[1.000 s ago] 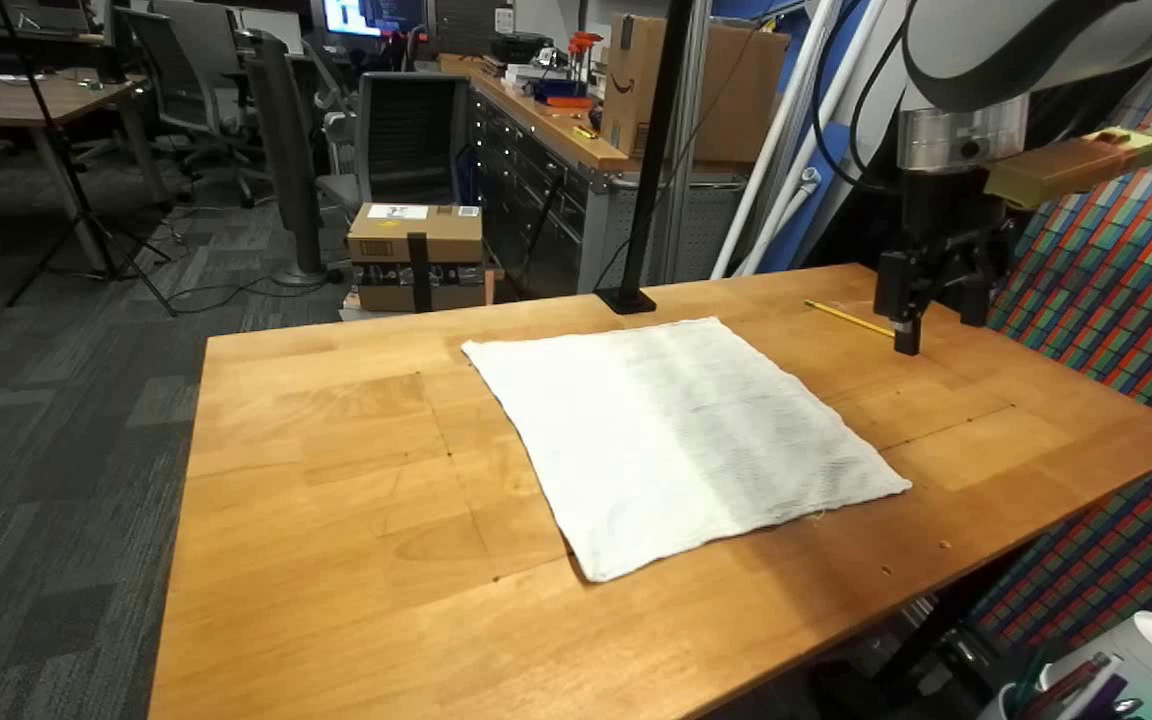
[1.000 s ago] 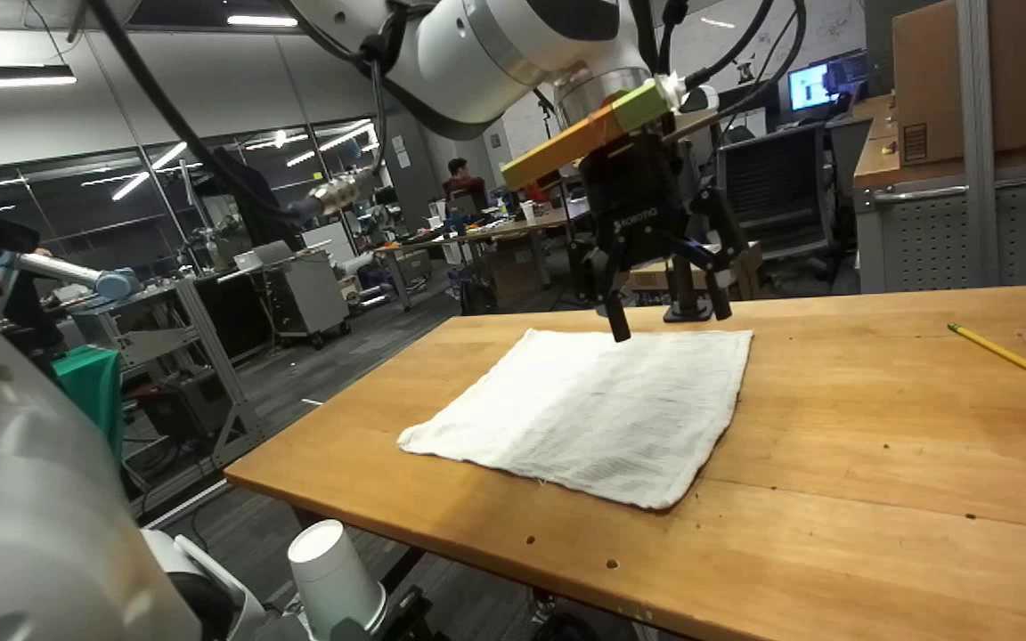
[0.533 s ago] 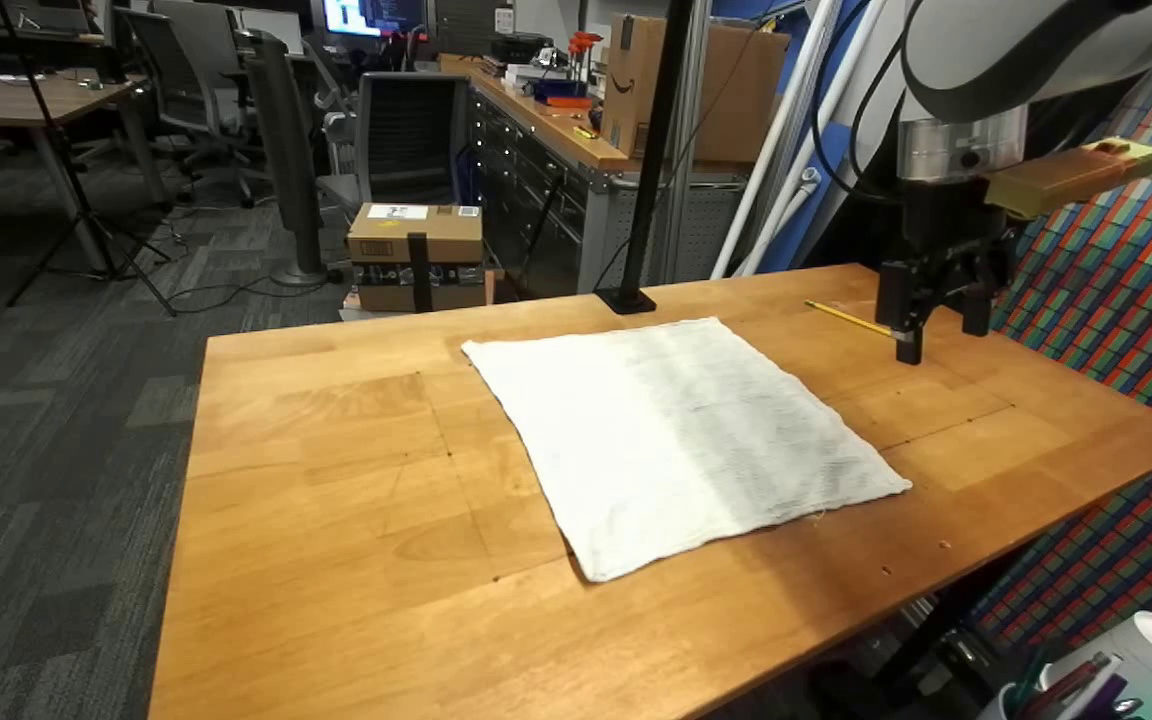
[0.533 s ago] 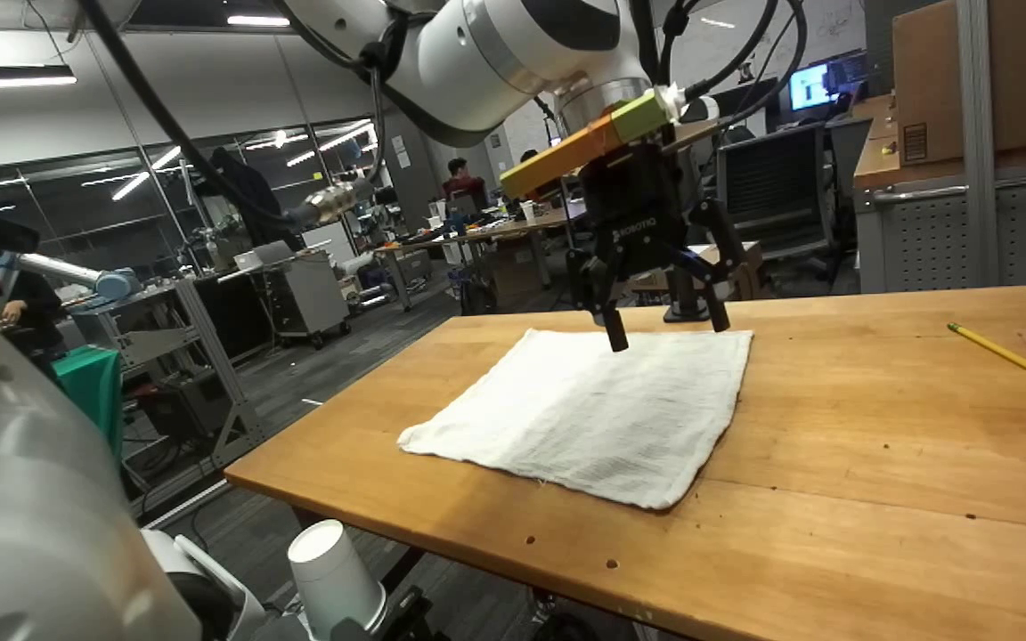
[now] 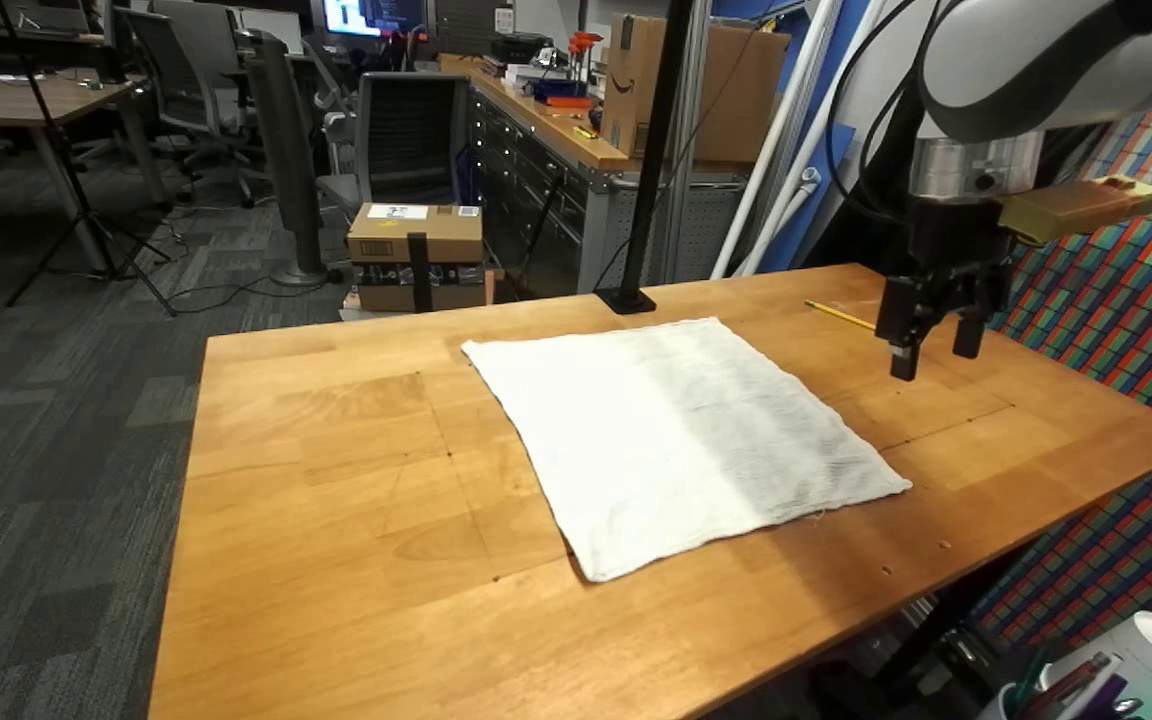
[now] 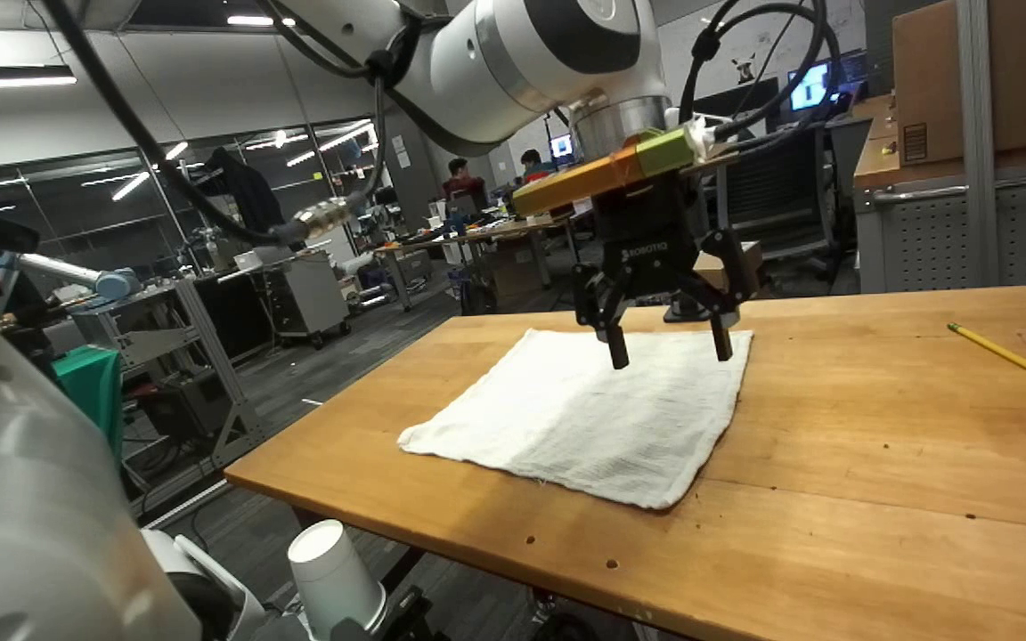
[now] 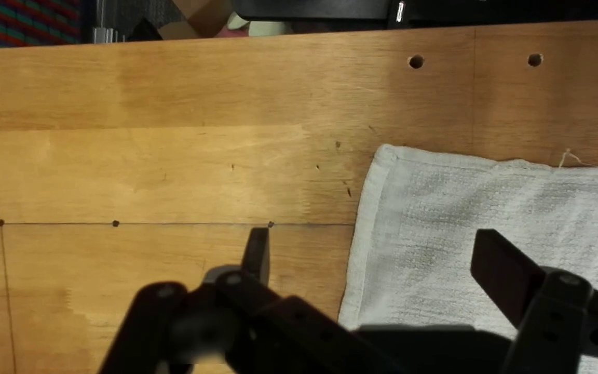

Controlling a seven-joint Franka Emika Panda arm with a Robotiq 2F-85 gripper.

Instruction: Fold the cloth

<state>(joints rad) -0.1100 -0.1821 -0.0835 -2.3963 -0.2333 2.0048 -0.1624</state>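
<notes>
In the wrist view the hand (image 7: 374,244) points down above the bench (image 7: 164,171), its fingers (image 7: 257,254) spread wide; the leftmost shows against bare wood, the rightmost against the white woven cloth (image 7: 434,228); the cloth lies flat on the bench toward the right of that view, hemmed along its left side, slightly wavy along its upper edge; in both exterior views it is spread out four-cornered, brighter at left, greyer at right.
</notes>
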